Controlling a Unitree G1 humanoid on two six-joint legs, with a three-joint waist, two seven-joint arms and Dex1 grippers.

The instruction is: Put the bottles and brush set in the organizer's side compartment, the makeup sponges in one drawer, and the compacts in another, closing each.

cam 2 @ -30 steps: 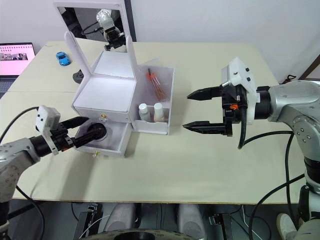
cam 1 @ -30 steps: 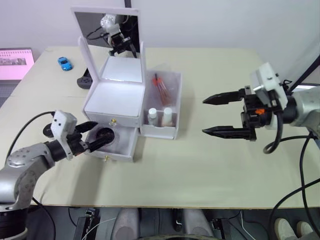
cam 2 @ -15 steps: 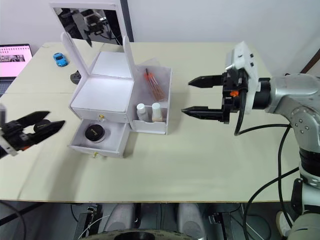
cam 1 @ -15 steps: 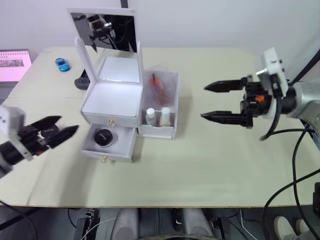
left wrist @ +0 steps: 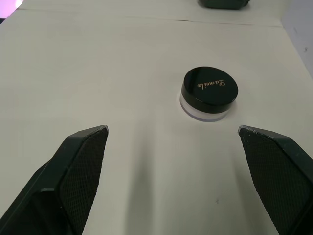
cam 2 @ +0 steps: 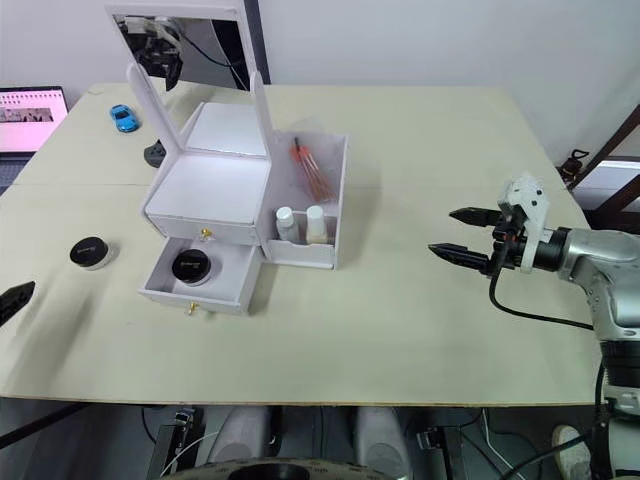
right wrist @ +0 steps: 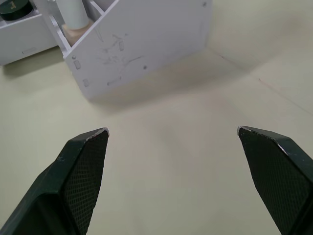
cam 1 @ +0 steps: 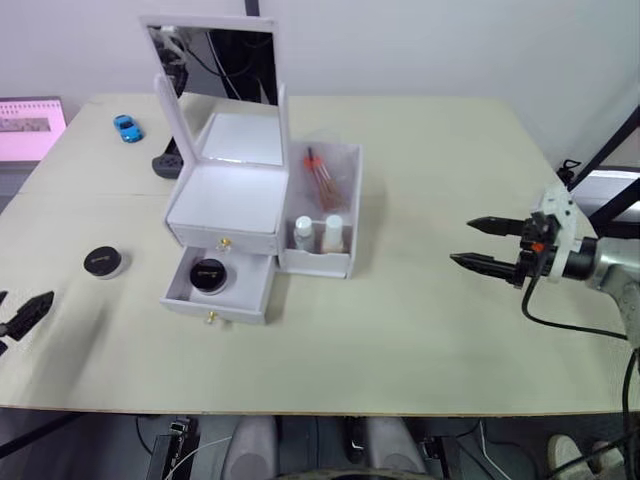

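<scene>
The white organizer (cam 1: 236, 196) stands at the table's middle left with its mirror lid up. Its side compartment holds two white bottles (cam 1: 303, 232) (cam 1: 332, 231) and the red-handled brush set (cam 1: 322, 175). The lower drawer (cam 1: 212, 300) is pulled out, and one black compact (cam 1: 208, 272) lies in it. The upper drawer (cam 1: 225, 240) is closed. A second black compact (left wrist: 209, 92) sits on the table left of the organizer. My left gripper (left wrist: 171, 129) is open just short of that compact, at the table's left edge. Far right, my right gripper (cam 1: 462, 242) is open and empty. The makeup sponges are out of view.
A blue toy car (cam 1: 129, 127) and a dark object (cam 1: 167, 163) lie behind the organizer on the left. A laptop (cam 1: 30, 118) sits off the far left corner. Bare tabletop (cam 1: 400, 300) stretches between the organizer and my right gripper.
My left gripper has left the compact in the lower drawer and drawn back, open, to the table's left edge. My right arm has pulled away to the right.
</scene>
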